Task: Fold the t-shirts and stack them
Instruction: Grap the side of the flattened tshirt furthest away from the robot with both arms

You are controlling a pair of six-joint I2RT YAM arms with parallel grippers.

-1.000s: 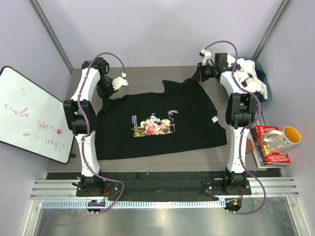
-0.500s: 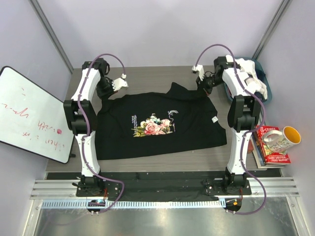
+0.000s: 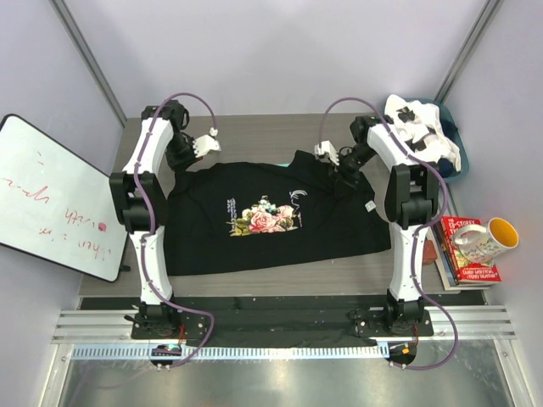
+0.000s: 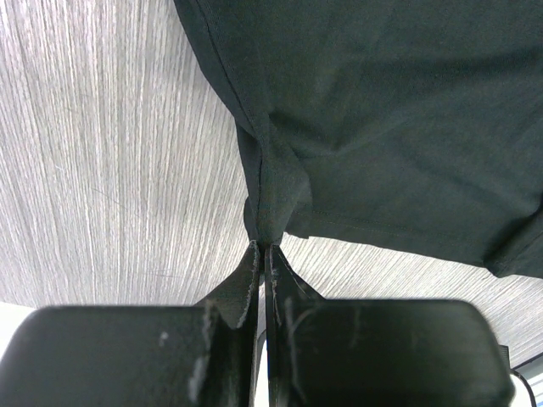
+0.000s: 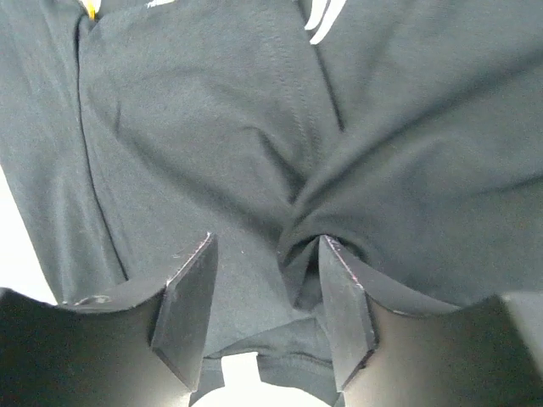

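Black t-shirt (image 3: 271,212) lies flat, print side up, mid-frame on the table (image 3: 254,136) in the top view. Rose print & white script sit near its centre.

L gripper (image 3: 188,157): no change vs 1 s ago. It stays at the shirt's upper-left corner. Wrist view shows the L gripper (image 4: 261,250) w/ fingers pressed together, pinching a small fold of the shirt's edge just over the wood.

R gripper (image 3: 344,170): the big change. A sec ago it was up at the upper right of the table, jaws together, w/ the shirt's upper-right part drawn out toward it. Now it's moved down in frame and sits over the shirt just right of the script. That upper-right part now lies drawn in over the shirt body, so the outline there is narrower. In the wrist view the R gripper (image 5: 265,246) has its jaws spread, w/ a puckered bunch of black cloth between them, touching the right-of-frame finger.

White t-shirt (image 3: 424,136) w/ black patches is heaped in the blue bin (image 3: 454,127), upper right. It's partly behind the R arm.
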